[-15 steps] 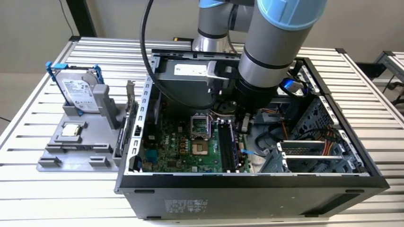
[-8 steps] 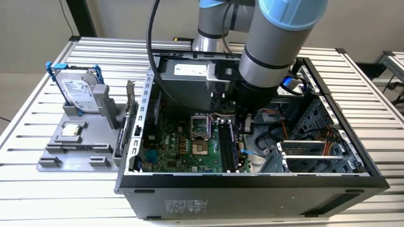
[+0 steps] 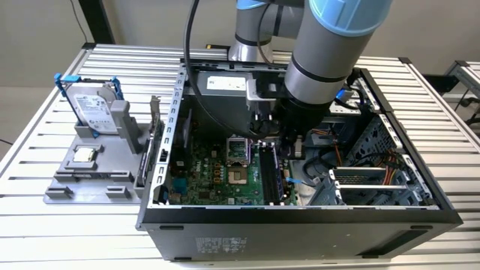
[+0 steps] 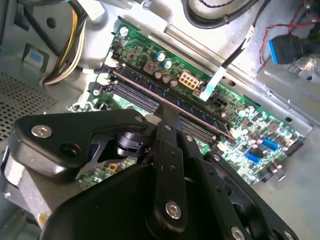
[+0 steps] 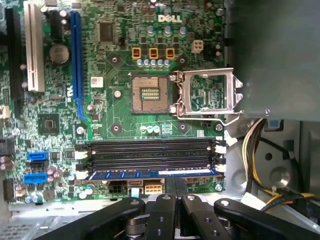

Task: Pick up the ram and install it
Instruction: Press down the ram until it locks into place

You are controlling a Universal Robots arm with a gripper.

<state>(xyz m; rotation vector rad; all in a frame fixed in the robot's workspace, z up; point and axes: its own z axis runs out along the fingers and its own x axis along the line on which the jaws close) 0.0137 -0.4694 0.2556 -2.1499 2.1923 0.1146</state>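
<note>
Exterior view: arm reaches down into open computer case (image 3: 300,216); gripper (image 3: 271,130) low over motherboard (image 3: 217,174). Hard drive (image 3: 96,112) upright on grey stand (image 3: 94,169), at 9 o'clock from case.

First wrist view: ram (image 5: 150,173) lies in outermost memory slot, at 6 o'clock from open CPU socket (image 5: 150,93); gripper (image 5: 175,192) fingers together, empty, at ram's edge.

Second wrist view: gripper (image 4: 167,117) is shut, empty, over ram (image 4: 195,111) seated along slot.

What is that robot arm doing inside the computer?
The arm's gripper is down inside the open computer case, right at the memory slots on the green motherboard. A ram stick stands in the slot nearest the gripper, whose fingers are closed, empty, at its edge. On a grey tray outside sits a hard drive.
</note>
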